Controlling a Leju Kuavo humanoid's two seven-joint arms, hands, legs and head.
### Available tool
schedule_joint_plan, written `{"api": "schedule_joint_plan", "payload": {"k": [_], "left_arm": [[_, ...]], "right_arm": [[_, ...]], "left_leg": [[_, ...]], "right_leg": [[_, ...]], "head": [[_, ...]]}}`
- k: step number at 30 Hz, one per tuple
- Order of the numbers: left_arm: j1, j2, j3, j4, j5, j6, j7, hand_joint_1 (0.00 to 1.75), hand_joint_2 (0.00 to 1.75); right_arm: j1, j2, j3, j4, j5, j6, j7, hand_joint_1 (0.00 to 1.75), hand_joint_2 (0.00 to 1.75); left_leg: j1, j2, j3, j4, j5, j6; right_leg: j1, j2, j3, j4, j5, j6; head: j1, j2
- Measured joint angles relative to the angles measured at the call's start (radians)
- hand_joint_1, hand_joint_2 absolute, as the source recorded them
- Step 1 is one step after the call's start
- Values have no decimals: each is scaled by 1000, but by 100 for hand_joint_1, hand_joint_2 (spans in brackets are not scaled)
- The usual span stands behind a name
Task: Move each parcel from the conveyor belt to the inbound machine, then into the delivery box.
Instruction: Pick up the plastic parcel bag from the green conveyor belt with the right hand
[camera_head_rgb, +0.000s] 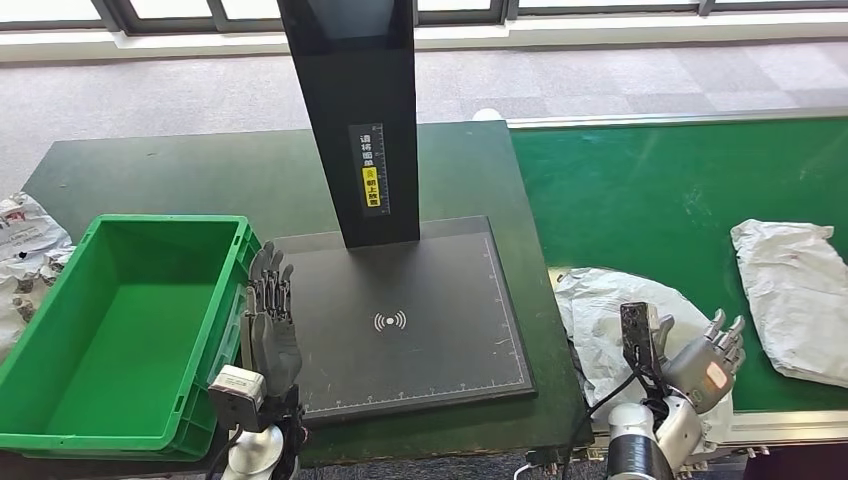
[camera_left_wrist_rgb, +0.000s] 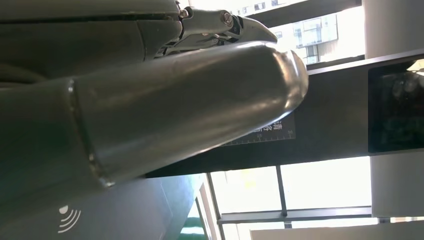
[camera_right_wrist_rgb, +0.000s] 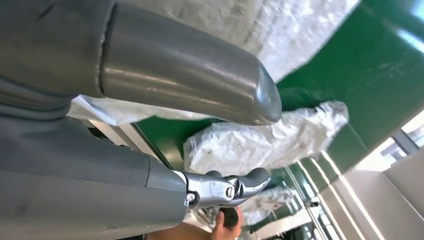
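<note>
from my head view, my right hand (camera_head_rgb: 706, 362) sits low at the near edge of the conveyor belt (camera_head_rgb: 650, 190), over the nearest parcel (camera_head_rgb: 600, 315), a crumpled white bag lying at the belt's end just beside the inbound machine (camera_head_rgb: 400, 320). its fingers are spread and i see nothing clasped in them, so i judge it empty and wide. a second parcel (camera_head_rgb: 795, 290) lies further along the belt, well apart from the first. my left hand (camera_head_rgb: 272, 325) stands upright with fingers straight, at the machine's plate edge, beside the green delivery box (camera_head_rgb: 120, 330), which holds nothing i can see. some loose wrappings (camera_head_rgb: 25, 250) lie past the box.

in my left wrist view, the thumb (camera_left_wrist_rgb: 200, 100) juts out free against the machine's dark column (camera_left_wrist_rgb: 340, 125); nothing is held, fingers apart.

in my right wrist view, the thumb (camera_right_wrist_rgb: 200, 85) and a finger (camera_right_wrist_rgb: 235, 185) stand apart with the second parcel (camera_right_wrist_rgb: 260, 140) seen on the green belt (camera_right_wrist_rgb: 370, 90) through the gap between them (the near bag shows pale behind the thumb). a person's hand (camera_right_wrist_rgb: 225, 227) shows at the far edge.

the step, as i judge it, is taking the near parcel. the bag is soft and slack, so i should press down into the bulk, gather a good fold rather than a thin corner, and lift clear of the belt rail before swinging over to the plate's marked centre.
</note>
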Motion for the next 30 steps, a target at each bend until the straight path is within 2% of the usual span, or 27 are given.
{"api": "schedule_joint_plan", "payload": {"k": [6, 15, 16, 19, 20, 30], "left_arm": [[0, -1, 3, -1, -16, -30, 0, 0, 0], [1, -2, 10, 2, -21, -35, 0, 0, 0], [1, -2, 10, 2, -21, -35, 0, 0, 0], [1, -3, 12, 2, -25, -35, 0, 0, 0], [1, -3, 12, 2, -27, -35, 0, 0, 0], [1, -3, 13, 5, -34, -34, 0, 0, 0]], "right_arm": [[-19, -56, 72, 160, 82, 121, 206, 0, 0], [-33, -112, 135, 302, 100, 200, 285, 0, 0], [-33, -116, 141, 311, 107, 213, 304, 34, 0], [-34, -129, 157, 335, 122, 245, 344, 164, 0], [-34, -132, 160, 342, 124, 251, 349, 175, 0], [-67, -155, 183, 369, 128, 261, 342, 175, 0]], "left_leg": [[0, 0, 0, 0, 0, 0], [0, 0, 0, 0, 0, 0], [0, 0, 0, 0, 0, 0], [0, 0, 1, 0, 0, 0], [0, 0, 1, 0, 0, 0], [0, 2, 7, 0, -1, 0]], "right_leg": [[0, 0, 0, 0, 0, 0], [0, 0, 0, 0, 0, 0], [0, 0, 0, 0, 0, 0], [0, 0, 0, 0, 0, 0], [0, 0, 0, 0, 0, 0], [0, 2, 6, -1, 0, 1]], "head": [[0, 0], [0, 0], [0, 0], [0, 0], [0, 0], [0, 0]]}}
